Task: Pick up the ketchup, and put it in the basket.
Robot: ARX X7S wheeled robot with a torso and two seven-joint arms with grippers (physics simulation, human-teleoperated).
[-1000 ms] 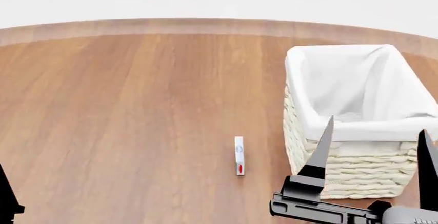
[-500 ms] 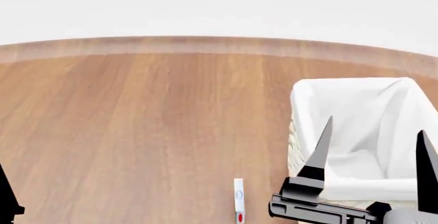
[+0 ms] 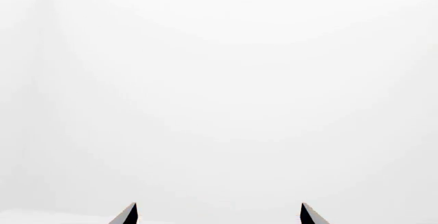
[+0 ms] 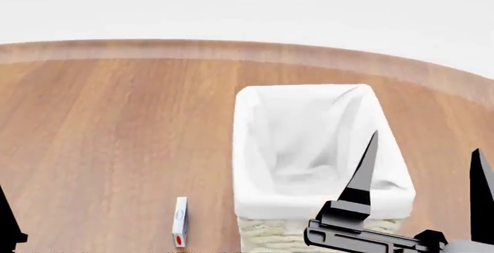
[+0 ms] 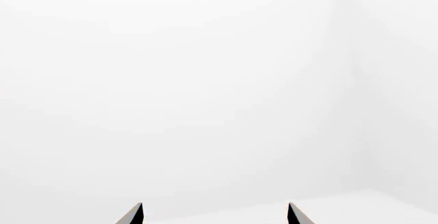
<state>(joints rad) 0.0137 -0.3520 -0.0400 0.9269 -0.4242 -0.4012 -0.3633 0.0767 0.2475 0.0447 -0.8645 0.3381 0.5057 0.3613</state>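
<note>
A round-edged wooden table [image 4: 115,125] carries the cream wicker basket [image 4: 309,166] with its white cloth liner; a small flat white box [image 4: 180,222] stands on edge just left of the basket.

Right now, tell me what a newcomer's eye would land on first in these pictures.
The basket with its white cloth lining stands out first, sitting right of centre on the wooden table. The right gripper rises dark in front of it, fingers spread. A small flat white box stands on the table to the basket's left; no ketchup is visible.
</note>
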